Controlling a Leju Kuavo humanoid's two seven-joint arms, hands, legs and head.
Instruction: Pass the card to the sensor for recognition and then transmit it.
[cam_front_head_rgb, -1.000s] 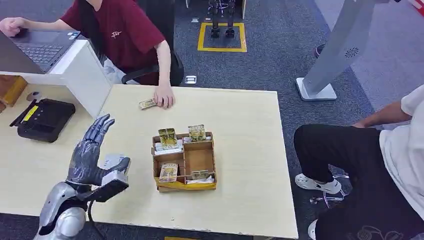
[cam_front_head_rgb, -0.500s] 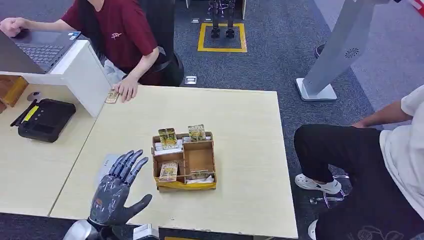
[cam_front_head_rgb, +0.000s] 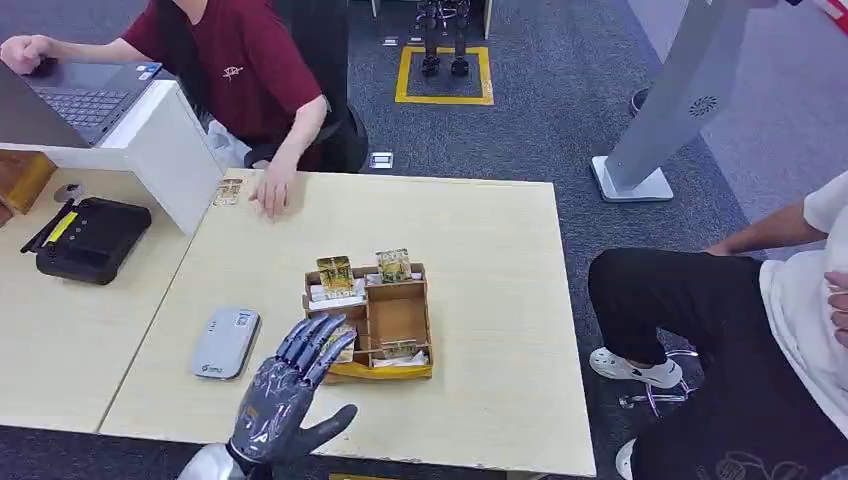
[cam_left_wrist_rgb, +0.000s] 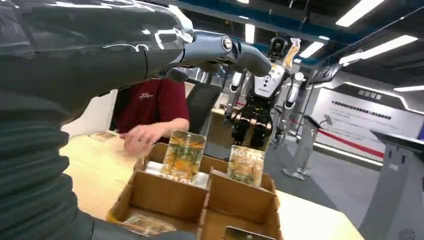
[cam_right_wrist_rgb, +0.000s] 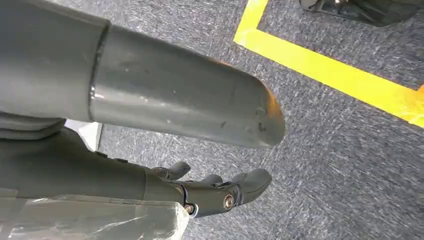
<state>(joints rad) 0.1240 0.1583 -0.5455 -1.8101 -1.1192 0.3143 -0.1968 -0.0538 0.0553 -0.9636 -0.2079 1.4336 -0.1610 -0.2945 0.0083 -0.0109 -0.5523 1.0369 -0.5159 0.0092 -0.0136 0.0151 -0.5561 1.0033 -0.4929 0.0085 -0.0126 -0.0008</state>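
Head view: pale wooden table (cam_front_head_rgb: 480, 230), largest thing in sight. Near its middle, brown cardboard box (cam_front_head_rgb: 368, 322) split into compartments, with cards (cam_front_head_rgb: 335, 273) standing upright in the far compartments and more lying flat in the near ones. Just beside the box's near left corner, left hand (cam_front_head_rgb: 283, 395), fingers spread, holding nothing. Left of the box, grey sensor (cam_front_head_rgb: 226, 342) lying flat. Far-left of the box, person's hand (cam_front_head_rgb: 272, 190) beside one loose card (cam_front_head_rgb: 228, 190). Right hand (cam_right_wrist_rgb: 220, 192) over grey carpet, fingers nearly straight, nothing in them.
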